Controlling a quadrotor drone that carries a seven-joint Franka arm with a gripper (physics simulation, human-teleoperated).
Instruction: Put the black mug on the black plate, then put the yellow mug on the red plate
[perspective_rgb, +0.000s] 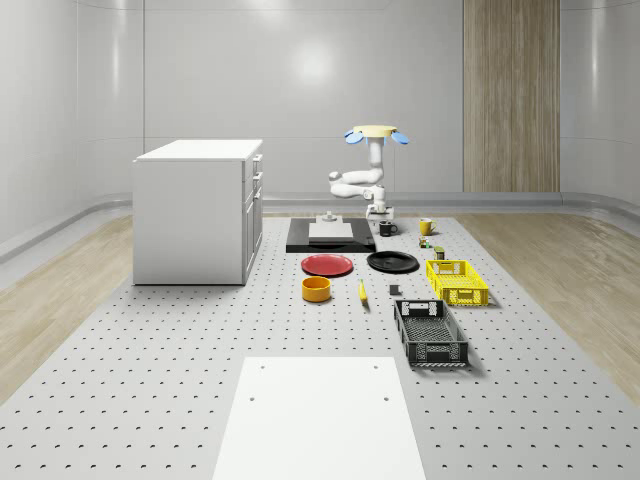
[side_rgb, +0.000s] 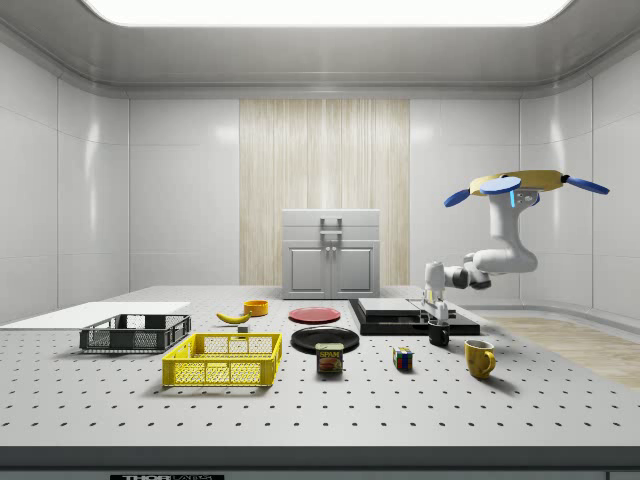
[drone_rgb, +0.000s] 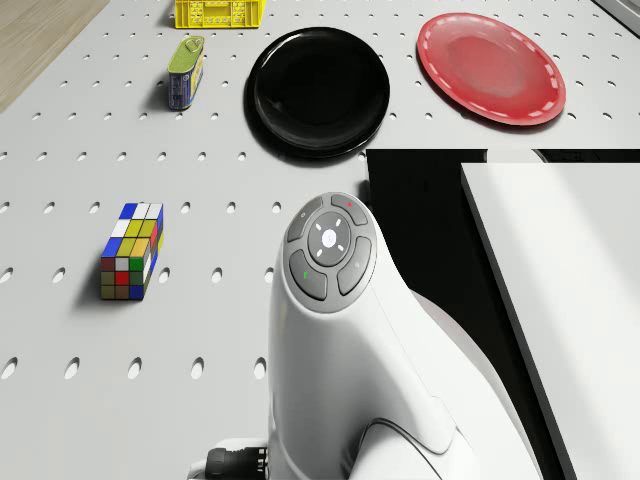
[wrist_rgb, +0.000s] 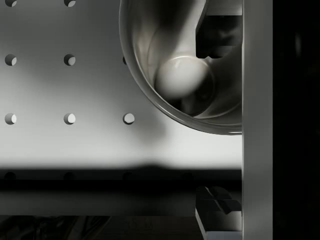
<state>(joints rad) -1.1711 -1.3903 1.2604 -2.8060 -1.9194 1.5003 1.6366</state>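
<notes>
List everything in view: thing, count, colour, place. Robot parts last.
black mug: 1, black, on the table beside the black slab, under the gripper
yellow mug: 1, yellow, side view's right of the black mug
black plate: 1, black, mid-table
red plate: 1, red, whole-scene view's left of the black plate
bowl: 1, orange, near the red plate
banana: 1, yellow, beside the bowl
crates: 2, yellow and black
can: 1, by the yellow crate
puzzle cube: 1, multicoloured
cabinet: 1, white
drone: hovering beyond the table's far end
gripper: white, lowered over the black mug
</notes>
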